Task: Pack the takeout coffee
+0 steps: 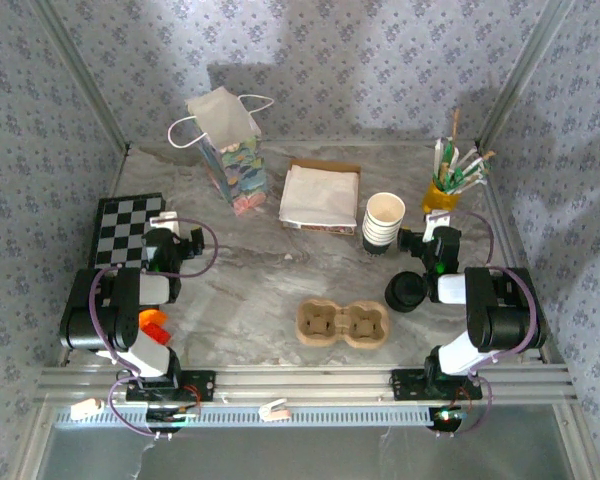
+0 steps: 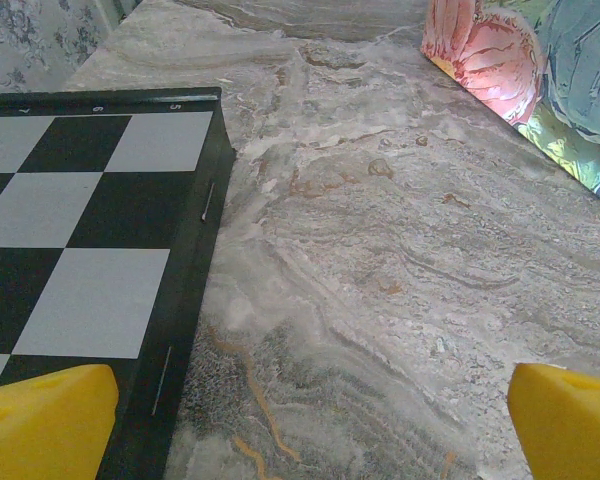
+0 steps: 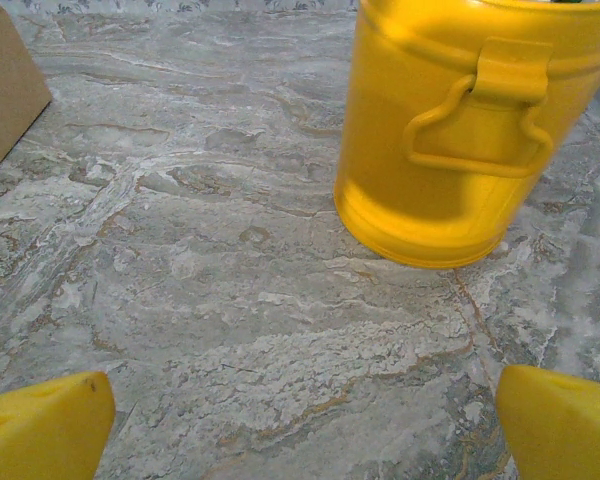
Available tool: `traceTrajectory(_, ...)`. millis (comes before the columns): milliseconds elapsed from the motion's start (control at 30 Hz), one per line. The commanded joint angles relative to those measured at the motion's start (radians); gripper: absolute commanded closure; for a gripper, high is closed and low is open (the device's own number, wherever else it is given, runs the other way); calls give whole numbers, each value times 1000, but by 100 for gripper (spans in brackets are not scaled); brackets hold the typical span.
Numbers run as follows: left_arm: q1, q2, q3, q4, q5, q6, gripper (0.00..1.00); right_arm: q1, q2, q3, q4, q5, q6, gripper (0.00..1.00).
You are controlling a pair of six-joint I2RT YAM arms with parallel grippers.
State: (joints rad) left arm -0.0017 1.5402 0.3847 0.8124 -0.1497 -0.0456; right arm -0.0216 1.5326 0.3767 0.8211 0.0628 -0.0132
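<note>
Left gripper point(image 2: 310, 405) by the chessboard point(image 2: 80, 220), right gripper point(image 3: 300, 410) facing the yellow pot point(image 3: 450, 140) — both spread wide, nothing held. Coffee point(image 1: 408, 291) stands just beside the right arm point(image 1: 492, 318), near the tray point(image 1: 303, 322). Right arm's job — pinch its side, keep it level.

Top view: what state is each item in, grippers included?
cup tray, hollows empty
takeout coffee, lid on, upright on the table, outside the cup tray
cup stack, upright, lidless
left gripper, open, empty
right gripper, open, empty
</note>
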Motion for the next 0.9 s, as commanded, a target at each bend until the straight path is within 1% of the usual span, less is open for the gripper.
traceTrajectory(0, 4, -13, 17, 17, -14, -8, 0, 6, -15, -12, 47, 21, -9, 0)
traceTrajectory(133, 3, -72, 45, -77, -3, -4, 0, 22, -74, -47, 66, 58, -20, 0)
traceTrajectory(233, 2, -156, 51, -158, 9, 0, 0, 35, -149, -43, -6, 91, -22, 0)
traceTrajectory(300, 2, -220, 52, -222, -1, -16, 0, 35, -218, -40, -68, 130, -2, 0)
traceTrajectory(367, 3, -286, 60, -298, -6, -46, 0, 31, -298, -24, -184, 168, 61, 1)
traceTrajectory(433, 3, -341, 73, -368, 23, -58, 0, 12, -359, 1, -298, 167, 116, 0)
traceTrajectory(500, 3, -393, 92, -438, 56, -81, 0, 1, -429, 28, -405, 181, 138, 0)
traceTrajectory(533, 3, -420, 112, -487, 77, -99, 0, 0, -465, 39, -457, 199, 179, 0)
traceTrajectory(600, 2, -463, 137, -534, 127, -147, 0, -15, -533, 78, -634, 228, 347, 0)
traceTrajectory(633, 4, -481, 146, -542, 151, -190, 0, -33, -564, 94, -700, 219, 408, 0)
traceTrajectory(700, 4, -505, 158, -556, 206, -270, 0, -61, -619, 100, -787, 196, 454, 0)
traceTrajectory(733, 5, -515, 162, -564, 223, -313, 0, -82, -651, 101, -842, 199, 525, 0)
traceTrajectory(767, 5, -527, 166, -580, 225, -357, 0, -102, -679, 96, -850, 157, 544, 0)
traceTrajectory(833, 9, -557, 172, -619, 232, -415, 0, -134, -714, 93, -853, 51, 531, 0)
traceTrajectory(867, 8, -576, 166, -623, 247, -428, 0, -138, -721, 117, -897, 67, 529, 0)
